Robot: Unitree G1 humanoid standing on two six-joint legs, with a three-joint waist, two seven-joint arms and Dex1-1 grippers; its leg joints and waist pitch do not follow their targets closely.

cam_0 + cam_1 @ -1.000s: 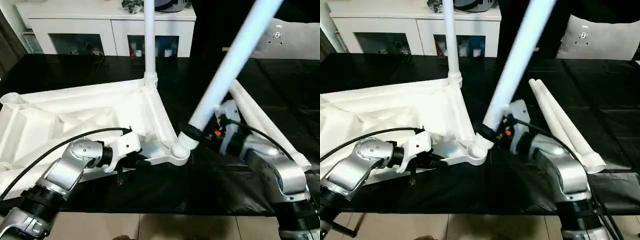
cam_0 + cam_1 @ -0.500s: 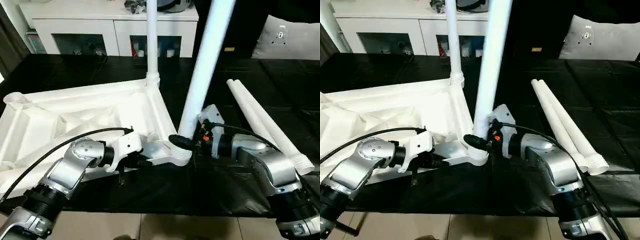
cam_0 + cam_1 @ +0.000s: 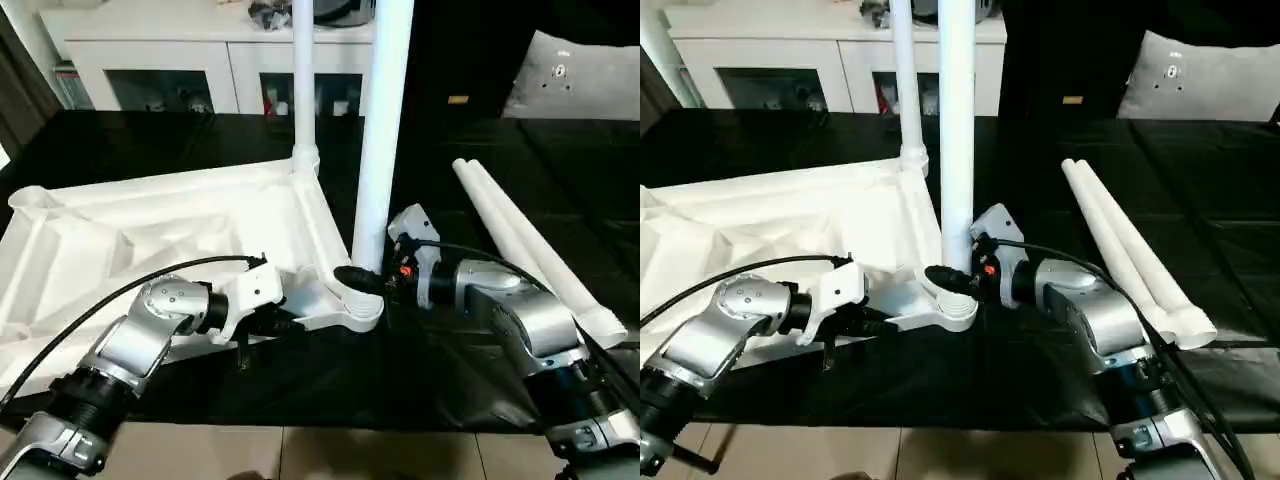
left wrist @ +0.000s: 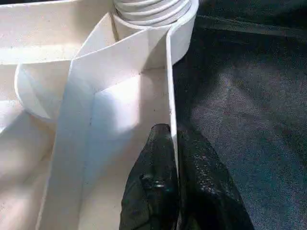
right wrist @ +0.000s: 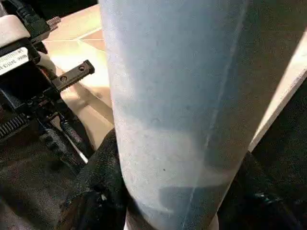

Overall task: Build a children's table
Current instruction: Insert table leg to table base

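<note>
The white plastic rectangular table top lies upside down, ribbed underside up, across the left half of the head view on a black table surface. A long white tapered tubular leg stands upright in the round corner socket at the top's far right corner, near the upper middle of the frame. A second white tubular leg stands upright at the near right corner socket, near the centre.

The right gripper has its black fingers closed around the base of this second leg, right above the socket; in the right wrist view the leg sits between the dark pads. The left gripper pinches the thin white rim wall of the table top between its two black fingers, close beside the same socket, whose ringed collar sits at the top of that picture.

Two more white tubular legs lie side by side on the black surface at the right of the frame, well apart from the top.

A white cabinet with dark glass doors stands along the upper edge. A small label on the left gripper's body carries dark print, perhaps digits, too blurred to read.
</note>
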